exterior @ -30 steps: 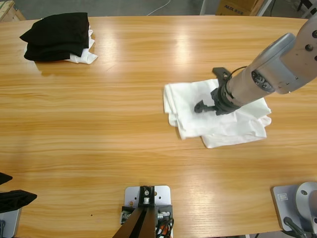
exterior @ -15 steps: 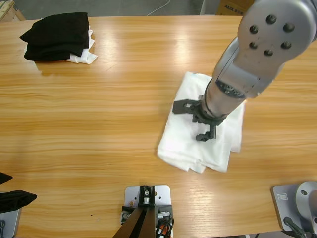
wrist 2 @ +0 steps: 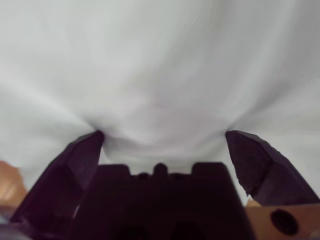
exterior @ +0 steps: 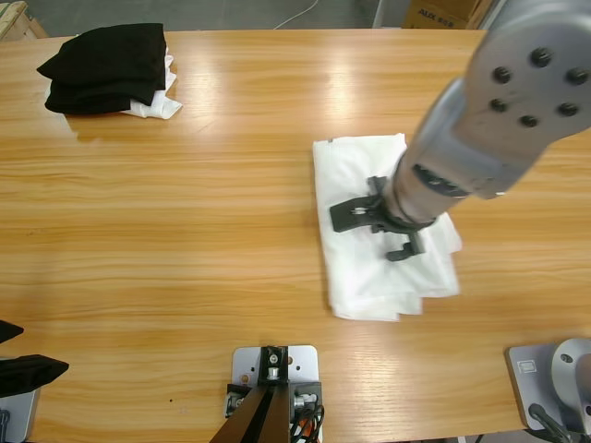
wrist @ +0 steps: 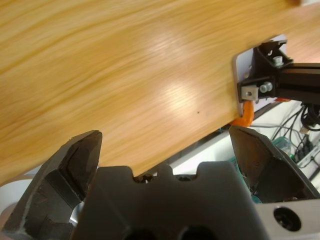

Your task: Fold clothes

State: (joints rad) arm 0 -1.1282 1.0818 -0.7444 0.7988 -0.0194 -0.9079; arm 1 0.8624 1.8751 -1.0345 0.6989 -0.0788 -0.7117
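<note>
The clothes are a white T-shirt (exterior: 355,272), folded into a rough rectangle right of the table's middle. My right gripper (exterior: 380,231) presses down on its centre, jaws open and spread flat on the fabric. In the right wrist view the white fabric (wrist 2: 160,60) fills the picture and puckers between the two jaw tips of the right gripper (wrist 2: 162,134). At the table's lower left corner my left gripper (exterior: 26,367) is off the shirt. The left wrist view shows the left gripper (wrist: 165,145) open over bare wood, holding nothing.
A folded black bundle (exterior: 106,60) lies on a small white garment (exterior: 157,109) at the far left corner. The large silver arm (exterior: 517,92) hangs over the right part of the table. Bare wood (exterior: 203,231) stretches left of the shirt.
The right arm swung round with its gripper pressed on the shirt. The shirt turned and slid under it, from lying wide to a narrower upright rectangle. The left gripper stayed put.
</note>
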